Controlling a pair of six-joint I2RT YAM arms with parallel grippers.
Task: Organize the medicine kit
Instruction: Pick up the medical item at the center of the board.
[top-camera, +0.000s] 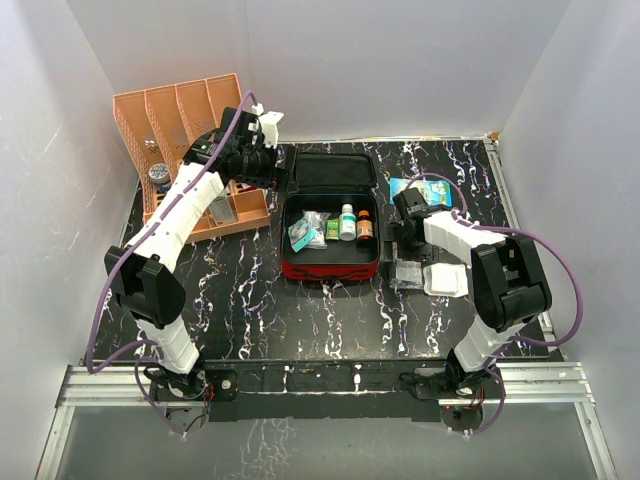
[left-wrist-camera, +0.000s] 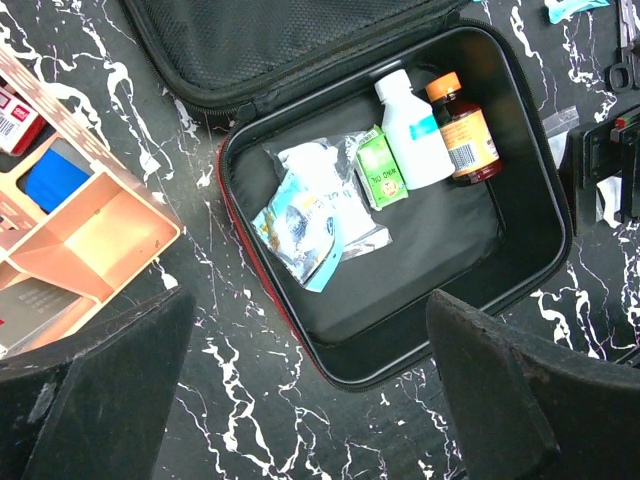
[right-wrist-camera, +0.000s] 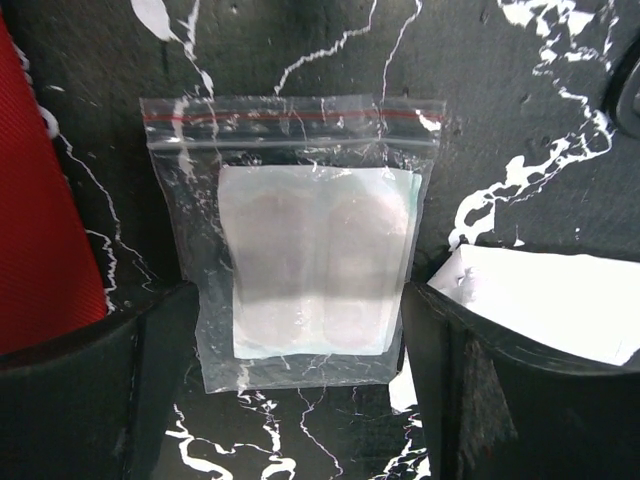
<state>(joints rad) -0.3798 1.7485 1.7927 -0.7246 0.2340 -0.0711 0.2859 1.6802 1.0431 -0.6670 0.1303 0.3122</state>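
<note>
One zip bag (right-wrist-camera: 310, 200) is found lengthwise between the parted jaws of the right pincer (right-wrist-camera: 300, 300), the medicine kit (right-wrist-camera: 40, 200) just to its left.

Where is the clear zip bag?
Right wrist view: the bag lies flat on the table, straddled by the right end effector, just right of the kit, with a white packet on its other side.

Free from above over the bare near lining of the medicine kit (top-camera: 330, 268); crowded farther back by bottles (top-camera: 347, 222) and pouches (top-camera: 304, 236); orange rack (top-camera: 180, 110) close left.
</note>
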